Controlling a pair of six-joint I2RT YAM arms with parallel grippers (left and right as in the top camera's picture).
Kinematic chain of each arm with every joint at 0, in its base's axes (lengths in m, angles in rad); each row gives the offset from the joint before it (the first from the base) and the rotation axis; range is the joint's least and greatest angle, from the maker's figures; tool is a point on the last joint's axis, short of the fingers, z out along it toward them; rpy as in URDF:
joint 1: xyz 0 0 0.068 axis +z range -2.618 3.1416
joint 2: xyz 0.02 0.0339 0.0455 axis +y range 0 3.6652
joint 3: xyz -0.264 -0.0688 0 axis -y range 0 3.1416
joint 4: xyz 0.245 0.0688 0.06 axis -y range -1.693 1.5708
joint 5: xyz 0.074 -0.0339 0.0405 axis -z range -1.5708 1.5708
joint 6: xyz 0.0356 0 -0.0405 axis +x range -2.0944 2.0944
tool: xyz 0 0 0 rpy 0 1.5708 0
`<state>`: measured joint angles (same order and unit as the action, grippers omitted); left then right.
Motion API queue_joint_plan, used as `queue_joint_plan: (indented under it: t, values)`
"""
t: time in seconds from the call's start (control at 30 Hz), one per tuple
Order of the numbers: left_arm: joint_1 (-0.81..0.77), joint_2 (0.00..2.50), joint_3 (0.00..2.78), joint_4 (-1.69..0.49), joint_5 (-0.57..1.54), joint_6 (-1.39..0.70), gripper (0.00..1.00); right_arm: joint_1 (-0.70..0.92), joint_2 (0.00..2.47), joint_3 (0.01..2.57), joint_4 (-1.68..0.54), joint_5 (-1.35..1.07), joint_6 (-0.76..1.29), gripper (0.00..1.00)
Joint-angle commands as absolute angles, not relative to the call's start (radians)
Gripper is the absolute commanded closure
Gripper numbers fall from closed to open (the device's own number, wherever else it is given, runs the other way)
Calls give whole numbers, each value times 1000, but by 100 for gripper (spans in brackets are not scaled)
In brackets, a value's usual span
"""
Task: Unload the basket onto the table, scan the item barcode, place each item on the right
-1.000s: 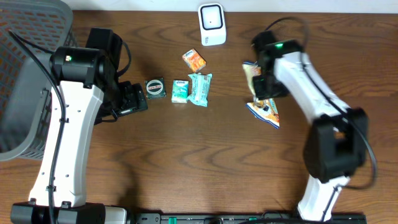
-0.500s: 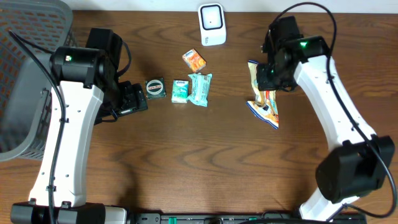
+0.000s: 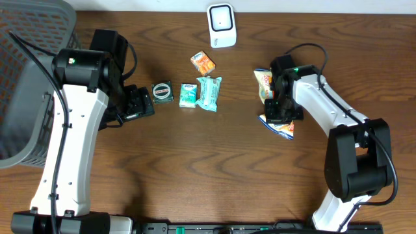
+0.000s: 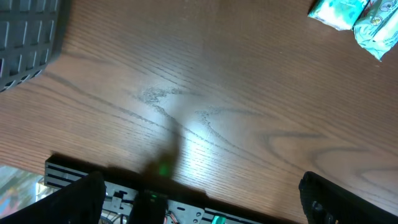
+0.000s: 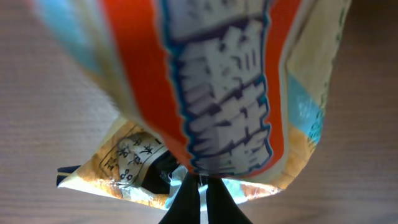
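- Left fingers (image 3: 139, 104) stand spread wide and hold nothing; we see them high over the surface (image 3: 214, 169), well apart from the task's thing.
- We find the white scanner (image 3: 221, 26) at the far edge, up and to the left of the snack packet (image 3: 264, 83).
- That packet lies right of centre, with its long axis running roughly near to far.
- Right fingers (image 5: 200, 190) are pinched shut on its edge, so we judge this arm the one to carry it to the scanner.

We are holding our left gripper (image 3: 139, 104) spread wide, our right gripper (image 5: 199, 190) pinching the snack packet (image 5: 217, 81).
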<state>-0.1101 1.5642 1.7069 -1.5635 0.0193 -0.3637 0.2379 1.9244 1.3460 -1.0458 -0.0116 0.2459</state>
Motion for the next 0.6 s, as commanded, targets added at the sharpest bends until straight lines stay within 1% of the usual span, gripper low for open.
queue_joint_plan:
  t: [0.0, 0.13, 0.23, 0.37, 0.57]
  values:
    - [-108, 1568, 1705, -1566, 7, -369, 2, 238, 1922, 1401, -1110, -10, 262, 99]
    - [-108, 1568, 1705, -1566, 7, -369, 2, 229, 1912, 1556, -1221, -2, 255, 99]
    - [-108, 1568, 1705, -1566, 7, -369, 3, 223, 1912, 1647, -1236, 12, 247, 99]
    - [-108, 1568, 1705, -1566, 7, -369, 2, 221, 1913, 1663, -1131, 66, 247, 99]
    - [-108, 1568, 1705, -1566, 7, -369, 2, 221, 1916, 1547, -951, 73, 278, 99]
